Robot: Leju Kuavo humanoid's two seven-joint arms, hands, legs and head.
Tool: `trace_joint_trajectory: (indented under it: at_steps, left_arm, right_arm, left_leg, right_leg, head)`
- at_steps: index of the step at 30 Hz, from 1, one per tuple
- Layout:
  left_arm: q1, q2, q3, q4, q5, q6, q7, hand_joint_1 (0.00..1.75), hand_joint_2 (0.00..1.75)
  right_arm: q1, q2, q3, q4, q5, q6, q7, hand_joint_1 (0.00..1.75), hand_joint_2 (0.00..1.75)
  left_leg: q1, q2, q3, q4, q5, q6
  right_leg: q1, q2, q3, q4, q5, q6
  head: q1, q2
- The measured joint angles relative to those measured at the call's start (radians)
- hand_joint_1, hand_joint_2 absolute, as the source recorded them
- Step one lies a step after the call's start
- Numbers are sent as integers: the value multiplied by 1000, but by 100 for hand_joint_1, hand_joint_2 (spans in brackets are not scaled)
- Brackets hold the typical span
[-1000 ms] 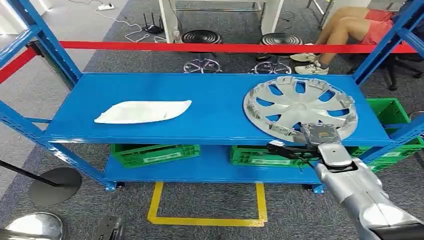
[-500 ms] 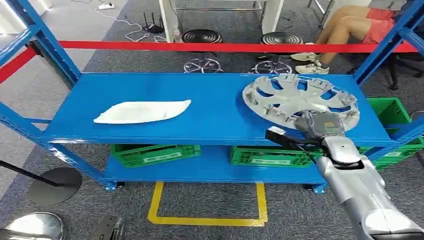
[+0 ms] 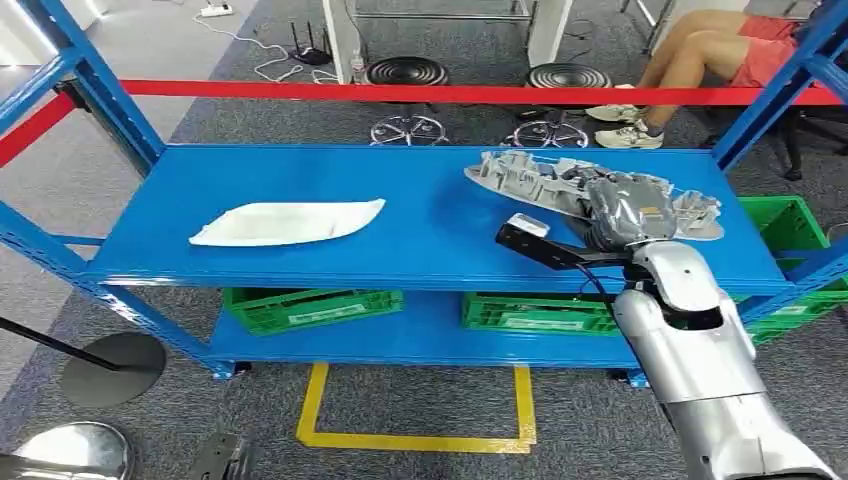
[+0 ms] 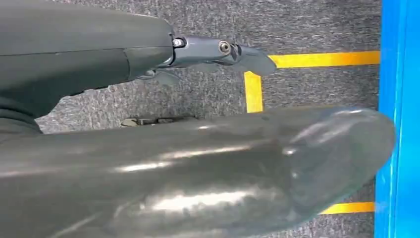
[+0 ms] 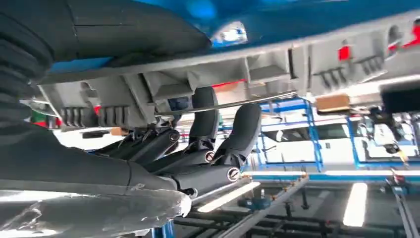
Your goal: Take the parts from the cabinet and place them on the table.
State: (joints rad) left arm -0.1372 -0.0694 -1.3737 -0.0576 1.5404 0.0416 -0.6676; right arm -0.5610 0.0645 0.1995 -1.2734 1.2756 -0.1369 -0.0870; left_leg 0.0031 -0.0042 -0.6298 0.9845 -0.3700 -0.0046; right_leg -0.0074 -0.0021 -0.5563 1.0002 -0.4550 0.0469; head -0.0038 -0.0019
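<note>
A blue shelf (image 3: 420, 225) carries a flat white part (image 3: 288, 222) lying on its left half. On the lower shelf (image 3: 420, 340) sit green crates (image 3: 312, 308), on the left and right.

hubcap (image 3: 540, 176): flat on shelf (image 3: 300, 180) → near edge lifted, tilted edge-on | right hand (image 3: 622, 212): raised, gripping it

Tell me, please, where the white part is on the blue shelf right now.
In the head view the white part lies flat on the left half of the blue shelf, well apart from the silver wheel cover that the right hand holds tilted up on the right.
</note>
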Motion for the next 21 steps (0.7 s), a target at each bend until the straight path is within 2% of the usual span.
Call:
trace_joint_trajectory:
  at_steps: [11,12,16,21]
  left_arm:
    - [3,-2,0,0,0,-3,-4,0,0]
    - [3,-2,0,0,0,-4,-5,0,175]
    - [3,-4,0,0,0,11,-14,0,175]
    - [1,-8,-2,1,0,82,-25,0,175]
  right_arm:
    - [11,3,6,-67,-57,0,-3,175,175]
    - [13,3,6,-75,-69,1,-5,175,175]
    - [35,4,2,-133,-166,8,-32,175,175]
    - [87,29,-17,-261,-311,42,-63,175,175]
  left_leg:
    - [0,0,0,0,0,0]
    - [0,0,0,0,0,0]
    - [0,0,0,0,0,0]
    - [0,0,0,-1,-1,-1]
  right_leg:
    - [0,0,0,0,0,0]
    - [0,0,0,0,0,0]
    - [0,0,0,0,0,0]
    - [0,0,-1,0,-1,-1]
  head:
    - [0,0]
    - [0,0]
    - [0,0]
    - [0,0]
